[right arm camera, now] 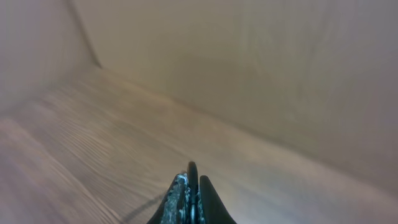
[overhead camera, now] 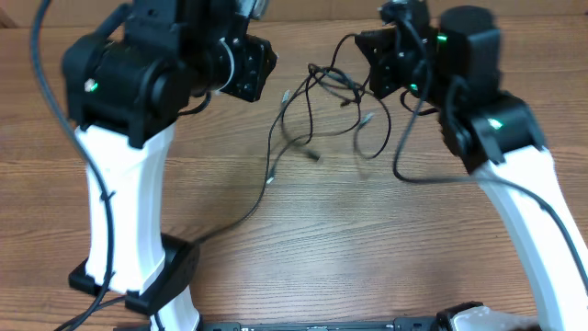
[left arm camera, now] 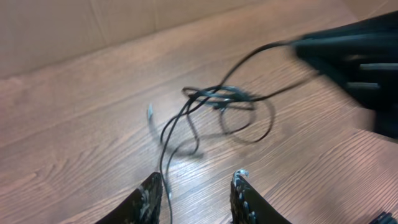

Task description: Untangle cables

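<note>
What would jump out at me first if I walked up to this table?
Probably the cables: a knot of thin black wire with small silvery plugs, sprawled across the middle of the wooden table, towards its far edge. The right tool is pinched shut on a strand of it. The left tool hangs open, with another strand showing between its fingers.

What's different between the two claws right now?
The left gripper is open, fingers apart; the right gripper is pinched shut on one of the cables. The left gripper's camera sees the whole tangle; the right gripper's sees only that pinched strand. Both have two dark, speckled fingers.
</note>
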Controlling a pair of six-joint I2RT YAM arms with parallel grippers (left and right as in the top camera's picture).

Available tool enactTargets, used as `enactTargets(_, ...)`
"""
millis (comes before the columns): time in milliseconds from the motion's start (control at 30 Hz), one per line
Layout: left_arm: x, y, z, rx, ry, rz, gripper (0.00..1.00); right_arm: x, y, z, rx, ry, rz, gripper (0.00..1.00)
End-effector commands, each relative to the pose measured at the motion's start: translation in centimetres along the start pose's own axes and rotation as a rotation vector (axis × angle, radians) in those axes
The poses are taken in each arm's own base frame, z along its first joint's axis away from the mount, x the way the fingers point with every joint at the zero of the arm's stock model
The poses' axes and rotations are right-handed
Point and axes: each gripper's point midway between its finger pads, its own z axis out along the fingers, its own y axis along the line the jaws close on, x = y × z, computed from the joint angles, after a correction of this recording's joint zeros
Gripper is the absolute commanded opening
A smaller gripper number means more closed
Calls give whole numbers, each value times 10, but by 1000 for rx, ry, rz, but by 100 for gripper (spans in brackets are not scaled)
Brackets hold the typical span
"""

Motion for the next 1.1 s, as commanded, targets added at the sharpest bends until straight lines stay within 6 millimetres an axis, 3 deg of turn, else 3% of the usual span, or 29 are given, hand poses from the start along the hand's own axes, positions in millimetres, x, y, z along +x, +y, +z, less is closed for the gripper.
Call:
enactTargets(0,5,-1,14,10,41,-1,35,-40,30,-39,-106,-119,-40,4)
enactTargets(233,8,-2,36,18,88,47,37,-60,60,-75,-233,-181,57,4)
enactTargets(333,12,-8,46,73,115,131,47,-65,68,-84,-269,-193,103,4)
enactTargets(433,18,-28,52,210,129,281,55,-67,69,-88,-270,-199,114,4)
enactTargets(667,30,-52,59,407,129,476,56,-70,70,-94,-276,-205,161,4)
enactTargets(967,59,-47,85,465,238,519,55,-79,60,-100,-235,-245,193,4)
enactTargets(1067,67,-49,95,509,259,532,48,-84,55,-104,-230,-264,227,4)
